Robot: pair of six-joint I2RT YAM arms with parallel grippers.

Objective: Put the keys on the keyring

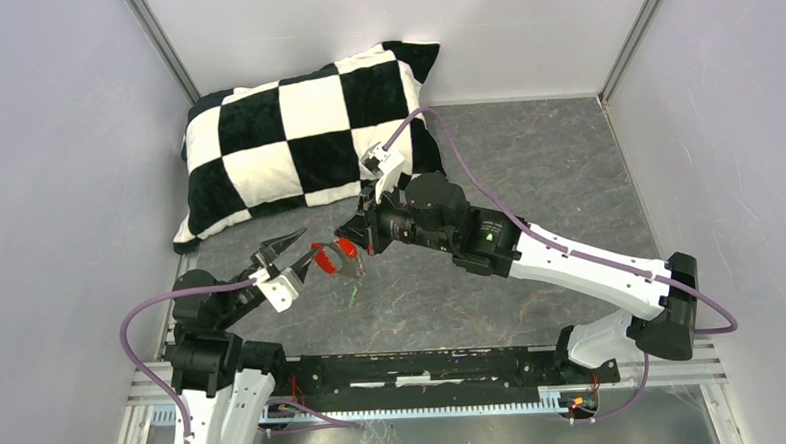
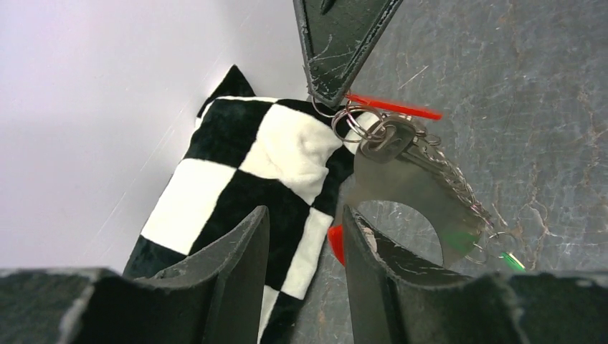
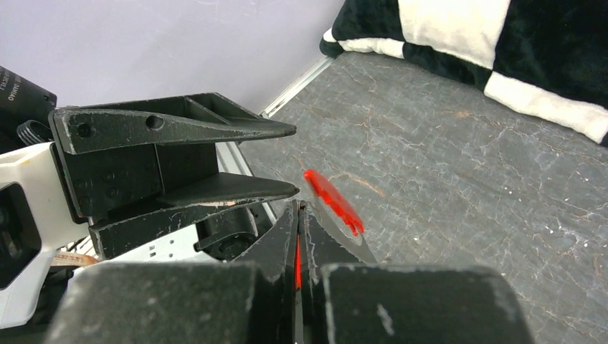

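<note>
Top external view, starting at the left: the left gripper [image 1: 304, 246] is lifted off the grey, marble-veined table [image 1: 547, 175]. Its black wedge-shaped fingers [image 2: 236, 265] are apart with nothing caught between them, and they aim at the keyring [image 1: 335, 254] hanging just in front. It looks like the working hand, ready to thread. Behind it a plush black-and-white checked pillow [image 1: 295, 136] slumps in the corner.

The keyring is a grey plastic fob with glossy red ends, thin and curved. Wire split rings [image 2: 353, 122], a dull silver key [image 2: 391, 140] and a fine chain [image 2: 459, 183] dangle from it. Below the bunch, on its chain, hangs a green speck, probably the green-headed key [image 1: 353, 301]. I cannot tell the red-headed key from the fob.

On the right, the right gripper [image 1: 347, 232] has its fingers pressed together on the fob, with a red sliver showing in the seam. I take that as an anchor, so the rings hang free and reachable.
</note>
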